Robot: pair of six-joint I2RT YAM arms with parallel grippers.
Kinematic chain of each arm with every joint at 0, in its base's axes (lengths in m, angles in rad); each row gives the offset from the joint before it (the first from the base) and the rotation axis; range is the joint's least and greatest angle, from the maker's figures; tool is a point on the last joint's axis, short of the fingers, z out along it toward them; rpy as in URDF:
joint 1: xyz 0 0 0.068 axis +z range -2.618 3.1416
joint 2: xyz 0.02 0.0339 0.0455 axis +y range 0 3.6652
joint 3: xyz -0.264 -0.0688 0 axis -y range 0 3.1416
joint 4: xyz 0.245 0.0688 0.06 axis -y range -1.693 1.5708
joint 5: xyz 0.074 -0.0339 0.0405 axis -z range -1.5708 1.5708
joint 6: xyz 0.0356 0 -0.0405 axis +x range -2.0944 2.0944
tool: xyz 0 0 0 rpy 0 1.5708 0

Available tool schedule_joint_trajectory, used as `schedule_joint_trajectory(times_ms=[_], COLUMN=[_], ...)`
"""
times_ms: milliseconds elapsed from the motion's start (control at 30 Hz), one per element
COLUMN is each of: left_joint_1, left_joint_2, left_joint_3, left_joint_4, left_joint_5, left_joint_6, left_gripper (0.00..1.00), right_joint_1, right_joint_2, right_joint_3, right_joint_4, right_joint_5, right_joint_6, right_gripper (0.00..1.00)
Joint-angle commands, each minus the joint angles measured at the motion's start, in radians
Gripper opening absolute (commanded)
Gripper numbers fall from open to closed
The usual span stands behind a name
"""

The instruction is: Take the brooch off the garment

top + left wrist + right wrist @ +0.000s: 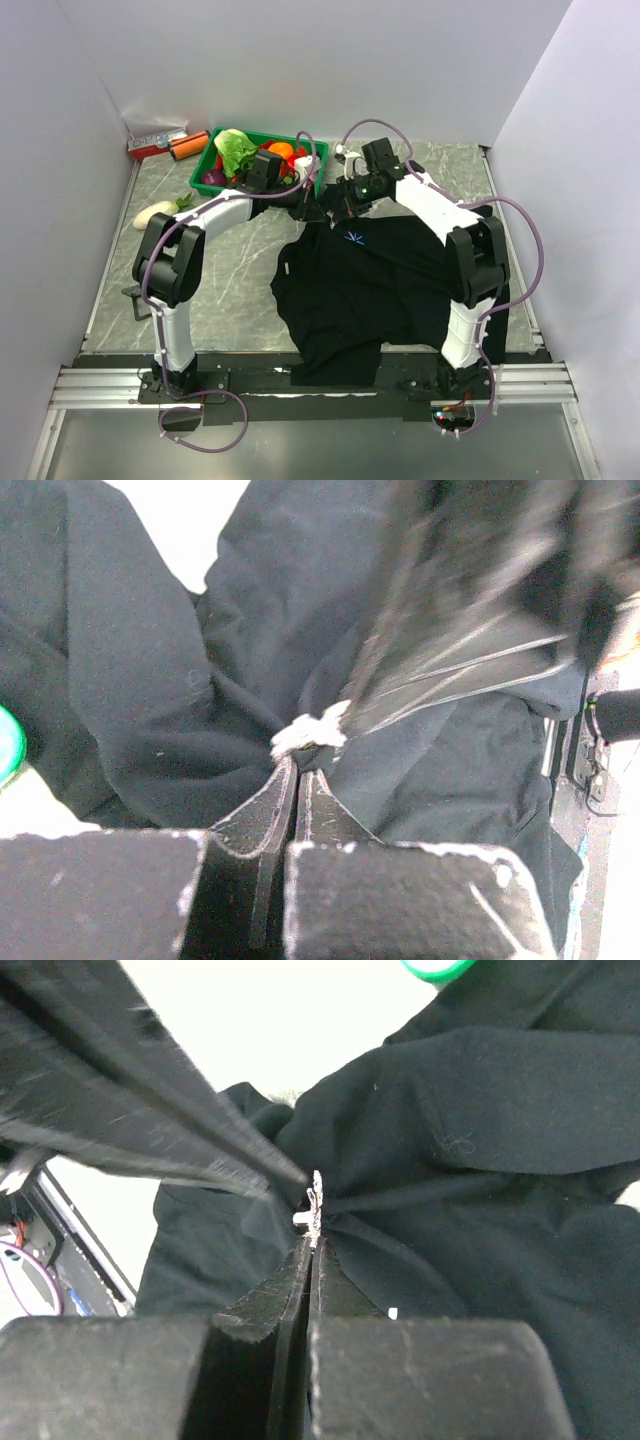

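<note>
The black shirt lies spread on the desk, its far edge beside the green tray. The brooch sits on that far part. The right hand is clenched on the brooch. The left hand is clenched on bunched shirt cloth right against it.

The top camera is looking down from above and behind the near edge, taking in the whole table to its far corners. The wrist cameras are peering closely along the left gripper and the right gripper from opposite sides — both are framing the same brooch on the garment.
</note>
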Motion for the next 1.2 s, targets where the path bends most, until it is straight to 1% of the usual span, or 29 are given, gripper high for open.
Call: schedule_joint_trajectory(times_ms=[0, 133, 233, 333, 367, 467, 567, 633, 767, 933, 1000, 1067, 1100, 1167], left_joint_1=[0.001, 0.001, 0.001, 0.009, 0.012, 0.029, 0.032, 0.030, 0.029, 0.027, 0.024, 0.015, 0.010, 0.001], left_joint_2=[-0.093, -0.085, -0.087, -0.087, -0.085, -0.087, -0.101, -0.099, -0.067, -0.032, -0.006, 0.014, 0.022, 0.039], left_joint_3=[0.004, 0.003, -0.003, -0.012, -0.013, -0.031, -0.037, -0.037, -0.013, -0.028, -0.017, 0.004, 0.010, 0.021], left_joint_4=[0.069, 0.069, 0.060, 0.053, 0.059, 0.120, 0.183, 0.210, 0.188, 0.195, 0.183, 0.125, 0.088, 0.020], left_joint_5=[0.008, -0.004, 0.000, 0.005, 0.014, 0.074, 0.094, 0.128, 0.220, 0.328, 0.349, 0.362, 0.361, 0.352], left_joint_6=[0.037, 0.044, 0.054, 0.031, 0.017, -0.061, -0.098, -0.101, -0.068, -0.042, -0.031, 0.024, 0.096, 0.150], left_gripper=[0.01, 0.01, 0.06, 0.21, 0.34, 0.53, 0.61, 0.63, 0.62, 0.63, 0.63, 0.63, 0.63, 0.63], right_joint_1=[0.008, 0.008, -0.005, -0.020, -0.026, -0.029, -0.029, -0.031, -0.040, -0.048, -0.046, -0.051, -0.051, -0.060], right_joint_2=[0.034, 0.054, 0.061, 0.054, 0.049, 0.044, 0.038, 0.038, 0.043, 0.055, 0.061, 0.078, 0.083, 0.100], right_joint_3=[0.051, 0.081, 0.101, 0.103, 0.105, 0.114, 0.112, 0.120, 0.120, 0.108, 0.111, 0.126, 0.131, 0.131], right_joint_4=[-0.104, -0.156, -0.169, -0.170, -0.173, -0.193, -0.204, -0.209, -0.212, -0.222, -0.233, -0.264, -0.272, -0.299], right_joint_5=[-0.043, -0.110, -0.123, -0.139, -0.152, -0.179, -0.216, -0.233, -0.265, -0.267, -0.256, -0.255, -0.261, -0.270], right_joint_6=[-0.006, -0.036, -0.034, -0.040, -0.043, -0.060, -0.075, -0.083, -0.080, -0.097, -0.105, -0.121, -0.132, -0.146], right_gripper=[0.00, 0.00, 0.00, 0.00, 0.00, 0.00, 0.00, 0.00, 0.00, 0.00, 0.00, 0.00, 0.00, 0.00])
